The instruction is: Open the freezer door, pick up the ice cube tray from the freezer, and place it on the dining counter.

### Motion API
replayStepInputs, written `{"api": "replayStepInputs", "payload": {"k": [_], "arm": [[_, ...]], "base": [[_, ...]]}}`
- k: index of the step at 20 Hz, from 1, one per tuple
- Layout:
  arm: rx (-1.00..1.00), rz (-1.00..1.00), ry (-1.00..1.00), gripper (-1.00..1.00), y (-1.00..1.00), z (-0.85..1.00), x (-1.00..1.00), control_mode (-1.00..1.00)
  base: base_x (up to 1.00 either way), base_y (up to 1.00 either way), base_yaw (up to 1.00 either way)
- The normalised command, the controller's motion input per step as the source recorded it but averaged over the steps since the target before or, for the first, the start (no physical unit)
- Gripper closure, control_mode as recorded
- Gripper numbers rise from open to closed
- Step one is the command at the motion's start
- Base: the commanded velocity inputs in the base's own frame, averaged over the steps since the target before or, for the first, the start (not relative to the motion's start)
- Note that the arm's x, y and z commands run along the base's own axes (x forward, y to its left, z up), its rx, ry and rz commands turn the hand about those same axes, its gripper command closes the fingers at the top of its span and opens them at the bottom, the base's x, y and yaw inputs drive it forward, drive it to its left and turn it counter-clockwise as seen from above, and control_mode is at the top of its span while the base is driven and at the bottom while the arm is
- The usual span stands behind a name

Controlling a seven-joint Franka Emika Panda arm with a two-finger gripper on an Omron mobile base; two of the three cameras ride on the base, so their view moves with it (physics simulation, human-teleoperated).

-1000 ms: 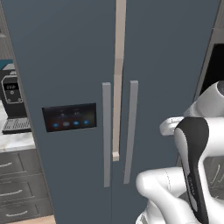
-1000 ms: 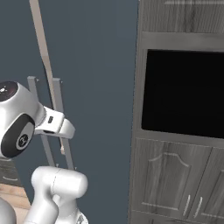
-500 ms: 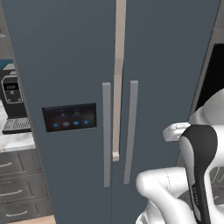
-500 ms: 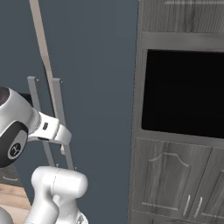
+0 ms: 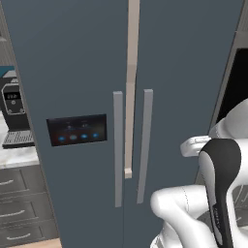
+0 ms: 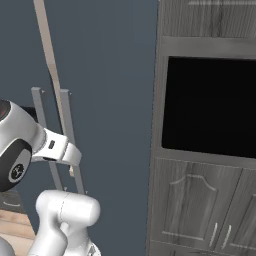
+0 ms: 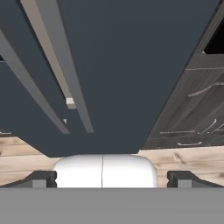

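The freezer door is the left slate blue-grey door, with a black panel of blue lights and a long grey handle. It stands shut, so the freezer's inside and the ice cube tray are hidden. The dining counter is out of view. In the hand view my gripper is open and empty, well back from the doors, and it looks down past the freezer door's handle. In the right base view the same handle runs behind my gripper.
The plain matching door with its own handle is to the right. Further right is a grey wood cabinet with a black oven opening. A coffee machine sits on a counter over dark drawers at left.
My arm has drawn lower and back, away from the doors, with the hand dropping a little. Both doors stayed shut and the jaws stayed open.
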Motion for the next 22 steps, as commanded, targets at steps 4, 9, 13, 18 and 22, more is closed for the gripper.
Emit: {"api": "replayStepInputs", "payload": {"k": [4,9,13,18,22], "arm": [[0.00,0.00,0.00,-1.00,0.00,0.00,0.00,1.00],[0.00,0.00,0.00,-1.00,0.00,0.00,0.00,1.00],[0.00,0.00,0.00,-1.00,0.00,0.00,0.00,1.00],[0.00,0.00,0.00,-1.00,0.00,0.00,0.00,1.00],[0.00,0.00,0.00,-1.00,0.00,0.00,0.00,1.00]], "base": [[0.00,0.00,0.00],[-0.02,-0.14,0.00],[-0.03,-0.43,0.03],[0.00,-0.41,0.08],[0.00,-0.19,0.06]]}}
